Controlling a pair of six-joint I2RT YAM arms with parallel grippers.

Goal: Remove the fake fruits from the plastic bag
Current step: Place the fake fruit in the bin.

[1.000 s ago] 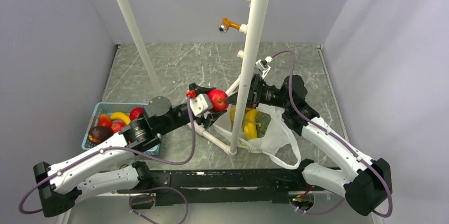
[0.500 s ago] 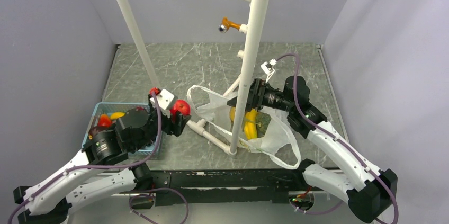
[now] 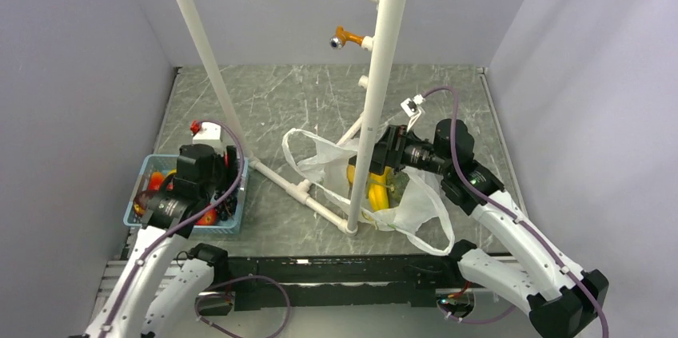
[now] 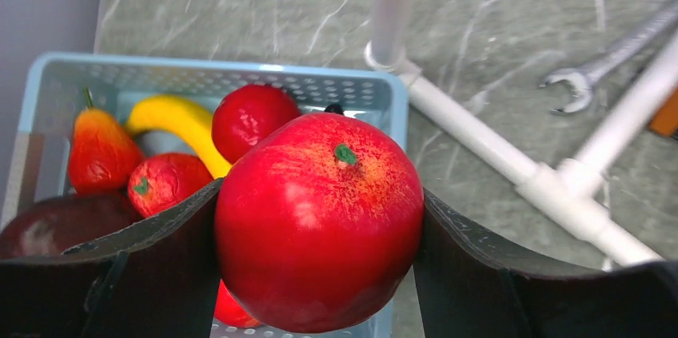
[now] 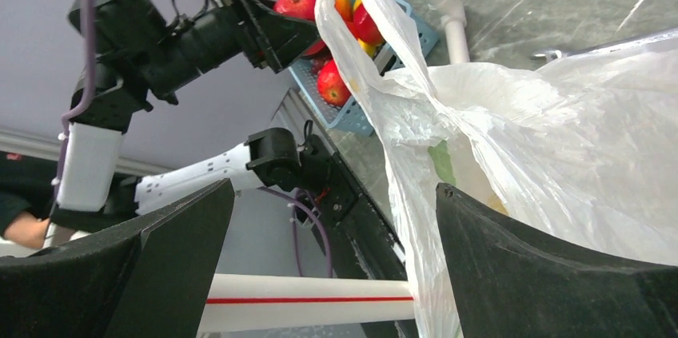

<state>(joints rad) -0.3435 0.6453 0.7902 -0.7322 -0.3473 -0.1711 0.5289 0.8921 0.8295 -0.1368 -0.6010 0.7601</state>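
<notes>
Left tool [image 4: 318,274]: jaws spread wide and clamped on either side of a red apple [image 4: 320,194], above the blue basket [image 4: 240,74]. Right tool [image 5: 336,274]: fully spread, gripping nothing, facing the plastic bag [image 5: 520,130], which lies on the bench [image 3: 264,98]. Yellow fake fruits [image 3: 377,190] are inside the bag (bananas, probably). Judgement: fruits rigid, light, glossy, so they may slip; grip across the middle. Bag thin and limp; steady it by a loop handle [image 5: 396,30]
</notes>
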